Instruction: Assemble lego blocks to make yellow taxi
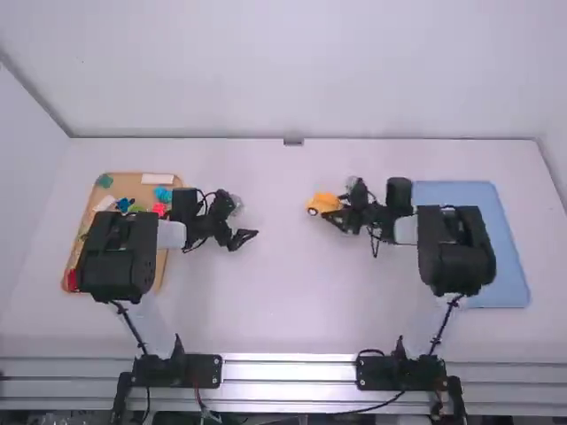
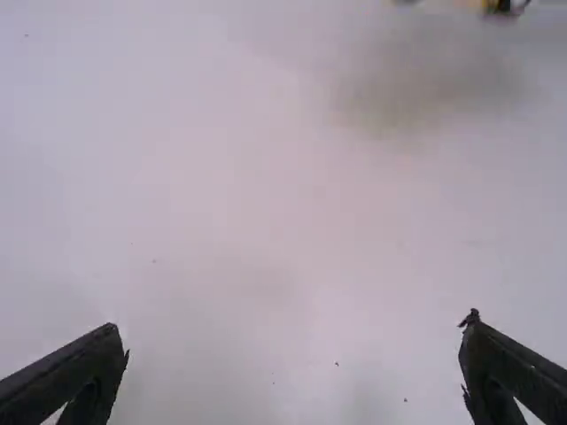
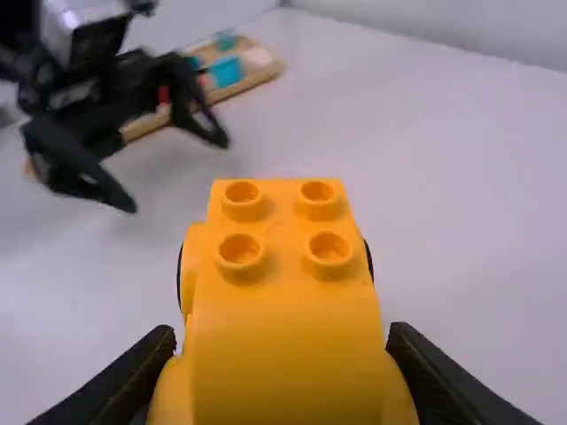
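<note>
Just right of the table's middle, the yellow taxi sits between the fingers of my right gripper, which grips it from both sides. Four round studs on the taxi show plainly in the right wrist view; whether its wheels touch the table, I can't quite judge from up here. Across from it, my left gripper is spread wide with nothing between its fingers. Farther left lies a wooden tray of coloured pieces, partly under my left arm, and a blue tray lies at far right.
</note>
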You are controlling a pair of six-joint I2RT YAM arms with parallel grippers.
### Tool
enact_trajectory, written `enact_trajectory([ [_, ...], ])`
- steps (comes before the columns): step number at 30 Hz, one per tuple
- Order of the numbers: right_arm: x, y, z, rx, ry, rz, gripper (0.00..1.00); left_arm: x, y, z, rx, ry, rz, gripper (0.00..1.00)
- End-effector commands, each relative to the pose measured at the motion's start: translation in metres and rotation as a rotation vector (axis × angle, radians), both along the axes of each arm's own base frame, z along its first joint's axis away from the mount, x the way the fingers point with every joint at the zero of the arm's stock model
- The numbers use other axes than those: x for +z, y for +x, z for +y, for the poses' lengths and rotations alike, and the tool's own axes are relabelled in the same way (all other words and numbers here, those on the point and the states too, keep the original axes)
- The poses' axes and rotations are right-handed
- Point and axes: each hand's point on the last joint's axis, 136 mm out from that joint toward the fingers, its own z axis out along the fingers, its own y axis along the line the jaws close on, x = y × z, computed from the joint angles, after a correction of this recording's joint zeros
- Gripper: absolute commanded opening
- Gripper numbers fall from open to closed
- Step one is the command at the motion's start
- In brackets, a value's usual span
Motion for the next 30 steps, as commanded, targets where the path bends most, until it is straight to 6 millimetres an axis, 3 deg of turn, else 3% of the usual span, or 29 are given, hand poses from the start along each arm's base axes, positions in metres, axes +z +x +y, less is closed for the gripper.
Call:
enact_trajectory([
  [1,0.017,0.006,-0.041,-0.144,-0.072,-0.009,0.11,0.009,0.008,0.003,0.031,0.013,-0.023,0.99],
  [5,0.011,0.002,-0.126,-0.485,-0.298,0.151,0.08,0.012,0.011,0.003,0.033,0.012,-0.044,0.99],
  [6,0.012,-0.004,-0.155,-0.604,-0.369,0.198,0.03,0.013,0.012,0.003,0.033,0.012,-0.048,0.99],
  [7,0.012,-0.005,-0.159,-0.621,-0.377,0.205,0.02,0.013,0.012,0.003,0.033,0.012,-0.049,0.99],
  [10,0.028,-0.023,-0.234,-0.967,-0.484,0.297,0.0,0.013,0.011,0.003,0.033,0.012,-0.045,0.99],
  [14,0.04,-0.032,-0.293,-1.226,-0.537,0.299,0.0,0.013,0.011,0.003,0.033,0.012,-0.045,0.99],
  [18,0.028,-0.034,-0.314,-1.275,-0.516,0.322,0.09,0.013,0.011,0.003,0.033,0.012,-0.045,0.99],
  [20,0.008,-0.033,-0.325,-1.317,-0.489,0.378,0.09,0.012,0.011,0.003,0.033,0.012,-0.042,0.99],
  [24,-0.018,-0.032,-0.329,-1.321,-0.479,0.433,0.09,0.012,0.011,0.003,0.033,0.012,-0.041,0.99],
  [26,-0.026,-0.034,-0.329,-1.323,-0.491,0.452,0.24,0.012,0.011,0.004,0.043,0.008,-0.033,0.99],
  [27,-0.028,-0.035,-0.331,-1.331,-0.505,0.459,0.38,0.012,0.014,0.006,0.077,-0.003,-0.013,0.99],
  [28,-0.03,-0.038,-0.333,-1.346,-0.529,0.47,0.69,0.011,0.018,0.009,0.125,-0.007,0.017,0.99],
  [29,-0.031,-0.039,-0.333,-1.354,-0.551,0.476,0.93,0.01,0.021,0.012,0.169,-0.004,0.047,0.98],
  [30,-0.031,-0.04,-0.333,-1.36,-0.567,0.479,0.98,0.009,0.024,0.014,0.193,0.006,0.061,0.99],
])
